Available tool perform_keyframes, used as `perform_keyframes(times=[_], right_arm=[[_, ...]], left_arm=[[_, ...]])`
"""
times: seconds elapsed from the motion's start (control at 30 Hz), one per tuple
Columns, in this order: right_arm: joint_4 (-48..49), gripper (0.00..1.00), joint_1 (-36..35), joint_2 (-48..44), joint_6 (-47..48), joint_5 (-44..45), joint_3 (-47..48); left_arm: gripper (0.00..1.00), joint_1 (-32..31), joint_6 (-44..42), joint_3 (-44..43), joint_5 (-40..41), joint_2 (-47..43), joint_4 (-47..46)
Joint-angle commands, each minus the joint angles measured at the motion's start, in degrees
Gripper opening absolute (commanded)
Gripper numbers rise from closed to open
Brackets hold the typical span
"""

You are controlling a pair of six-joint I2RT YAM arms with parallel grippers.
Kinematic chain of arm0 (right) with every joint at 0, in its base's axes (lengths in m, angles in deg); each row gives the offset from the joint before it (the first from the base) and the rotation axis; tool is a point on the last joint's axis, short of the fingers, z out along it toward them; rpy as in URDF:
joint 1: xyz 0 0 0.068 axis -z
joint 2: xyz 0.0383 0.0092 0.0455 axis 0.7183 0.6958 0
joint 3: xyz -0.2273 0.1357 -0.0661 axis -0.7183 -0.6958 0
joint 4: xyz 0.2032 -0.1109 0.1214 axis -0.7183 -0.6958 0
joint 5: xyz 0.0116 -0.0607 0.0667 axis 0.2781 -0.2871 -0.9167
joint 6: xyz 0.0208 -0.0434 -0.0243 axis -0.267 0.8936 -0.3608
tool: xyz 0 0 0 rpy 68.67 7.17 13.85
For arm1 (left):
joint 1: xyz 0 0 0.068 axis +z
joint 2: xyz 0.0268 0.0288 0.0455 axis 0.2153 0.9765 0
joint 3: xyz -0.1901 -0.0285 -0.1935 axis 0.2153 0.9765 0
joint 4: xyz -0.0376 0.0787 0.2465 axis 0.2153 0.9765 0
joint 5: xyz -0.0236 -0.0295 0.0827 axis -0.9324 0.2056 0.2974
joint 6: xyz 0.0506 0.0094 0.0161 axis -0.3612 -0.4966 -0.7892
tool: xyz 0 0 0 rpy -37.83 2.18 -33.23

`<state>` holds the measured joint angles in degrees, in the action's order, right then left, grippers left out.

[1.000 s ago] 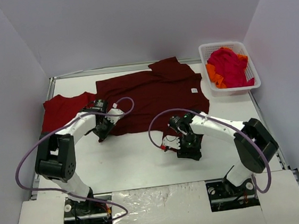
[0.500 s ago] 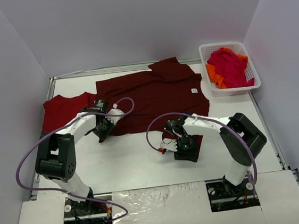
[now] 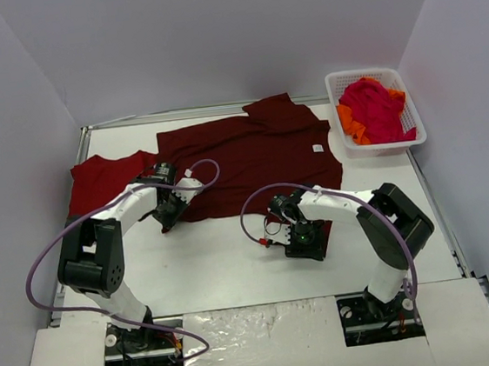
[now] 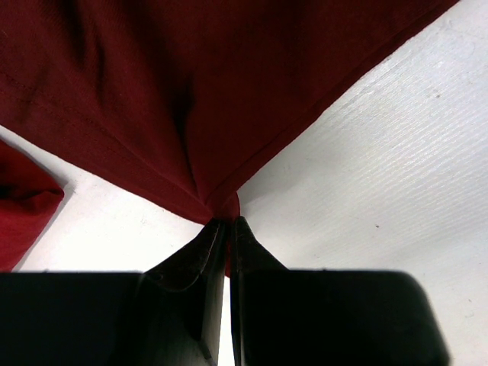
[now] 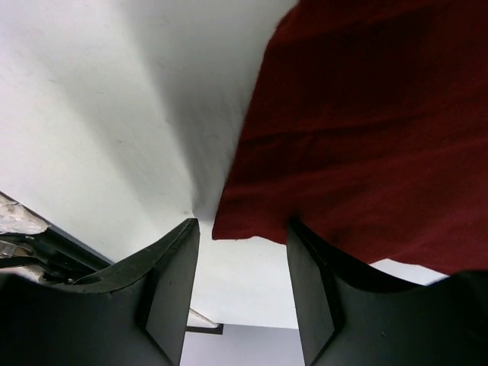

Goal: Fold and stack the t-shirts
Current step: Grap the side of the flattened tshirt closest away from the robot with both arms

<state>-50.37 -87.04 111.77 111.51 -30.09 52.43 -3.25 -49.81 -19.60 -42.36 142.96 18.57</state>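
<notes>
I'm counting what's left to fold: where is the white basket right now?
In the top view the white basket sits at the far right corner of the table, just right of the spread maroon t-shirt, holding crimson and orange t-shirts.

No legible text or labels

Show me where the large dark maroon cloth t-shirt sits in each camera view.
Top external: the large dark maroon cloth t-shirt lies spread flat mid-table, toward the back.
Left wrist: it fills the top; its corner is pinched in the shut left tool.
Right wrist: it fills the upper right; its corner lies between the fingers of the open right tool.
Shared landmark: the white table under its hem.
</notes>
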Motion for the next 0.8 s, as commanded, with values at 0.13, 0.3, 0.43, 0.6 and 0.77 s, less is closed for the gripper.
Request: perform_keyframes(times=[0.13, 0.3, 0.43, 0.6, 0.77], right_arm=[[-2.65, 0.41, 0.61, 1.69, -2.02, 2.51, 1.37], [-2.56, 0.26, 0.61, 3.18, -2.81, 2.78, 1.72], [-2.47, 0.05, 0.61, 4.41, -3.16, 2.86, 1.98], [-2.65, 0.00, 0.52, 4.15, -3.95, 2.51, 1.90], [-6.42, 0.00, 0.61, 2.14, -2.99, -0.64, 4.08]], left_arm=[[0.02, 0.13, -0.03, -0.82, -1.20, -0.71, 0.77], [0.02, 0.13, -0.12, -0.55, -1.02, -0.54, 0.68], [0.02, 0.13, -0.12, -0.47, -1.20, -0.80, 0.59], [0.02, 0.13, -0.12, -0.55, -1.28, -1.33, 0.76], [0.03, 0.13, -0.38, -1.17, -1.90, -2.47, 1.90]])
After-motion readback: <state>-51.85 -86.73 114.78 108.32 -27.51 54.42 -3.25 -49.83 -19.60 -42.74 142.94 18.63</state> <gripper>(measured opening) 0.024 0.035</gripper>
